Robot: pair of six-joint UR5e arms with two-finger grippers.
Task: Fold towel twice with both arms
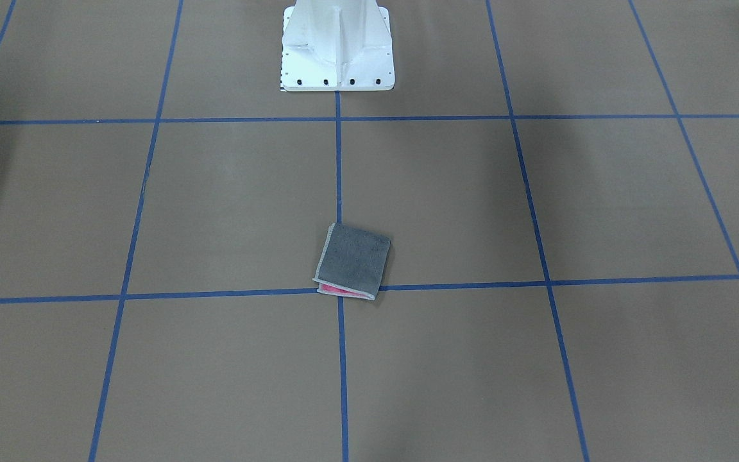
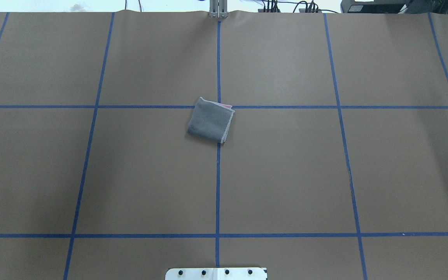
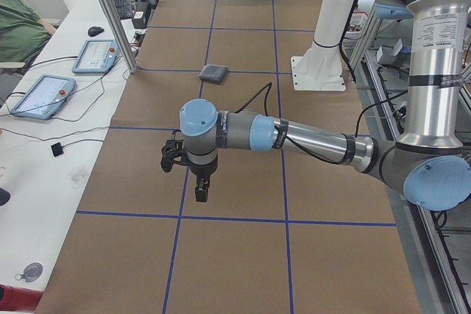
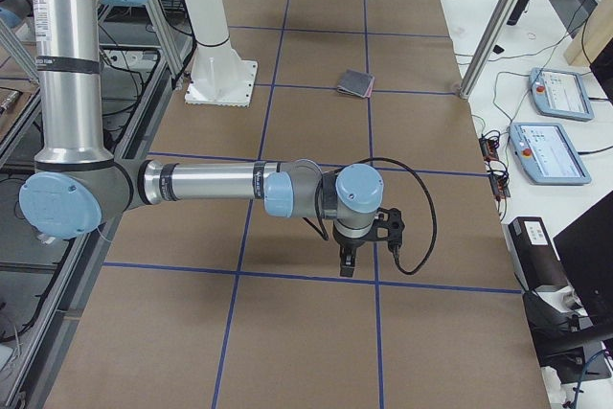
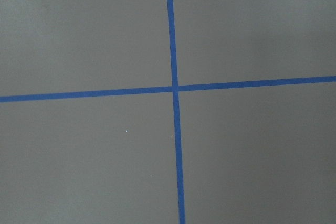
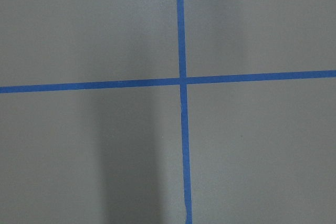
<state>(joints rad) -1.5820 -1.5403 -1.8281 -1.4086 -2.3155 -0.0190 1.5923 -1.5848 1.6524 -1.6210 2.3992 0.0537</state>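
One towel [image 2: 210, 119], folded to a small near-square so no real long axis, lies flat, grey face up, on the blue tape crossing [image 2: 218, 106] mid-table, turned a bit off the grid. Stitched edges face away from my white pedestal [image 1: 337, 51] and to my right, w/ pink peeking at the far edge. My two arms, left arm [image 3: 309, 137] and right arm [image 4: 201, 184], are well apart from it. Left gripper [image 3: 200, 190] and right gripper [image 4: 347, 263] point down, nothing hanging from either; can't tell how far open.

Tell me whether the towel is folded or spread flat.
Folded. The small grey-and-pink terry towel lies as a compact layered square, grey face up, pink peeking from one edge.
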